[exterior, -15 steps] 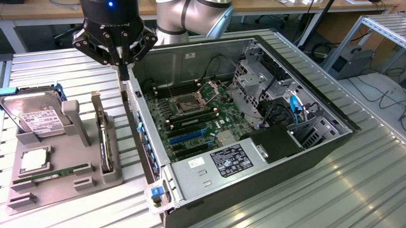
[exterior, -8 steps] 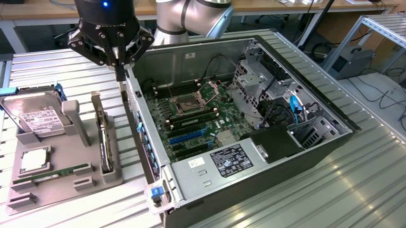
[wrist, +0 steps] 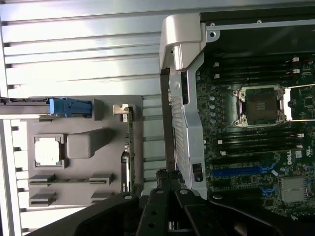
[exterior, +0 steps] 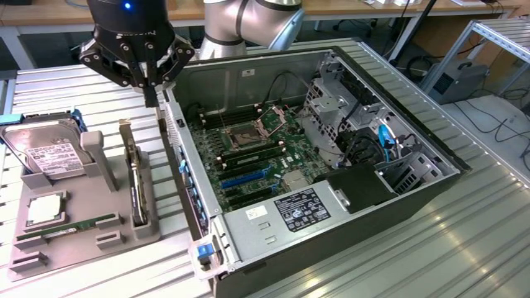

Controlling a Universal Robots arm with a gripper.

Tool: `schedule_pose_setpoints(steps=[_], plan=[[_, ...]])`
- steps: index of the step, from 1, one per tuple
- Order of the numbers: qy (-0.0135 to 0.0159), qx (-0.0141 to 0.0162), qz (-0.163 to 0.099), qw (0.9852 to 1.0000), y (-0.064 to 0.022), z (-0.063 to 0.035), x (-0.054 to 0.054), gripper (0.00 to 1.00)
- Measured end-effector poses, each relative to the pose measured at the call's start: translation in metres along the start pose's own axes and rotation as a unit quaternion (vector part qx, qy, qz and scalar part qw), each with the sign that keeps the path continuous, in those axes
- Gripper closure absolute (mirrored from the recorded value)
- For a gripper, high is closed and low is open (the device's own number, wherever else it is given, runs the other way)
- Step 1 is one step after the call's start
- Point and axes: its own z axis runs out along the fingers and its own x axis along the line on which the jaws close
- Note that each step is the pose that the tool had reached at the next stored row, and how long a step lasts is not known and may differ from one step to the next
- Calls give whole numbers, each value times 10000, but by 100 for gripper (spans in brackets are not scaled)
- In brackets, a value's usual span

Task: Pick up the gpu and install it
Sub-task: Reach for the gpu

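The gpu (exterior: 133, 177) is a thin dark card standing on edge in a slot along the grey holder (exterior: 83, 239), on the side nearest the computer case. In the wrist view the gpu (wrist: 129, 152) appears edge-on, its metal bracket end (wrist: 120, 109) near the blue clip. My gripper (exterior: 151, 99) hangs above the table beside the gpu, close to the case's back wall. Its fingers are shut with nothing between them. From the wrist, the gripper (wrist: 166, 179) sits over the gap between holder and case.
The open computer case (exterior: 414, 186) lies on its side with the motherboard (exterior: 248, 155) and blue slot (wrist: 241, 170) exposed. The holder also carries a hard drive (exterior: 46, 152), a processor (exterior: 46, 211) and a green memory stick (exterior: 71, 226). The table is slatted metal.
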Motion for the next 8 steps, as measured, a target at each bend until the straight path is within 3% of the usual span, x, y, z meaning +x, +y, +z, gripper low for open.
schedule_pose_setpoints(steps=[8], plan=[[0, 0, 0, 10000, -6, -2, 78, 89]])
